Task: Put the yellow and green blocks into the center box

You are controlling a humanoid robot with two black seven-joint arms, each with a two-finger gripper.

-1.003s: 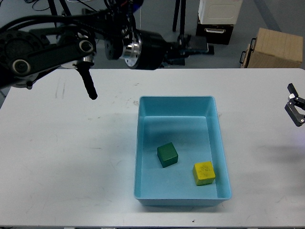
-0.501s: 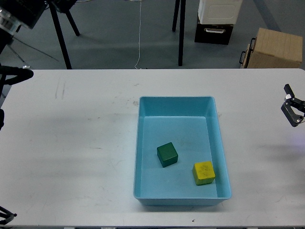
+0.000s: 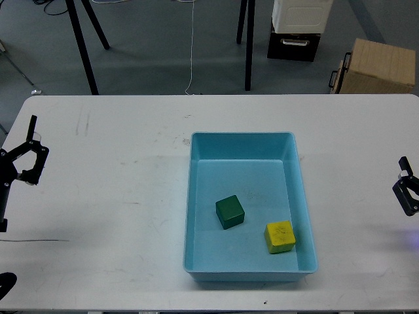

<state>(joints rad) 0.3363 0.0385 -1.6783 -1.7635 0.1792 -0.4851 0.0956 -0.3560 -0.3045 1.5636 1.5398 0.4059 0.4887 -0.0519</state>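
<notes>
Head view, looking forward and down onto a white table. A light blue rectangular box sits on the table, open at the top, and serves as the landmark for everything else.

Inside the box, a green block rests on the floor of the box, roughly at its middle and slightly toward the left wall. A yellow block rests on the box floor too, nearer the front right corner, close to the right wall. The two blocks are near each other but apart, not touching.

Far to the left of the box, at the table's left edge, is the left gripper. Its two thin black fingers appear spread apart with nothing between them. Far to the right of the box, at the frame's right edge, is the right gripper. It is small and partly cut off, so whether its jaws are apart or together cannot be told. Neither gripper is near the box or touching a block.

Judging by how things lie, the task looks finished: both blocks are already in the box and no other block shows on the table. Nothing appears left to do except keep the arms clear.

Beyond the table, past the far side of the box, a wooden cabinet stands on a grey floor.
</notes>
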